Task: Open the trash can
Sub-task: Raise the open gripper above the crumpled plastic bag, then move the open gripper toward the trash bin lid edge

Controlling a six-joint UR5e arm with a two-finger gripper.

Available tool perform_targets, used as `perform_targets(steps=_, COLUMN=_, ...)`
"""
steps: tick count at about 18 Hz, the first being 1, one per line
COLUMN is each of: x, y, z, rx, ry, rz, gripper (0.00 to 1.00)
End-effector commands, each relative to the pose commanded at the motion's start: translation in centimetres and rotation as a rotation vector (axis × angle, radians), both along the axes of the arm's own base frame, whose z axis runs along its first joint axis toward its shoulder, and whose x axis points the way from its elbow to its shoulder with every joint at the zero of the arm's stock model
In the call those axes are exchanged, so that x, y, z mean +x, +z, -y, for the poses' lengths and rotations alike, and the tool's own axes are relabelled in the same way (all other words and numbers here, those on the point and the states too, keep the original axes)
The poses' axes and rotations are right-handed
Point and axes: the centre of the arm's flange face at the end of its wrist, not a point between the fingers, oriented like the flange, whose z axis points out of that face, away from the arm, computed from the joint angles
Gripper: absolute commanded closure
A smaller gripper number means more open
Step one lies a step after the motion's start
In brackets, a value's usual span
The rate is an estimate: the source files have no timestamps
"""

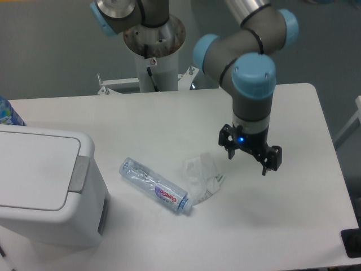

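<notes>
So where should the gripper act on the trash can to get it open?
Probably the grey push-button strip on the lid's right edge, from above: the trash can has a flat, closed lid with no handle showing. The gripper hangs open, well right of it.

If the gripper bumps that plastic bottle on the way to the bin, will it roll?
Probably. The bottle lies on its side on the table, looks clear and empty, so likely light. The crumpled wrapper near its cap end might stop it.

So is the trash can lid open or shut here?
Shut. The lid lies flat on the trash can, and the end effector is far off to its right.
</notes>
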Motion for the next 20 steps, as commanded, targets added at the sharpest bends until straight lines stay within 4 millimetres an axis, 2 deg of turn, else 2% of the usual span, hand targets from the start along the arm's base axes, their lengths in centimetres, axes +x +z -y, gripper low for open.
perform_targets(steps=4, x=2.0, y=6.0, z=-3.2, rx=0.025, ry=0.047, rz=0.047, gripper=0.00)
perform_targets(steps=6, x=2.4, y=7.7, z=-4.2, rx=0.067, ry=0.075, rz=0.073, gripper=0.00)
perform_targets(steps=8, x=2.9, y=8.8, z=-5.0, rx=0.103, ry=0.094, rz=0.085, gripper=0.00)
perform_targets(steps=11, x=5.4, y=9.8, z=-7.0, rx=0.133, ry=0.099, rz=0.095, gripper=0.00)
perform_targets(steps=20, x=9.7, y=12.5, z=-10.1, rx=0.270, ry=0.186, rz=0.235, gripper=0.00)
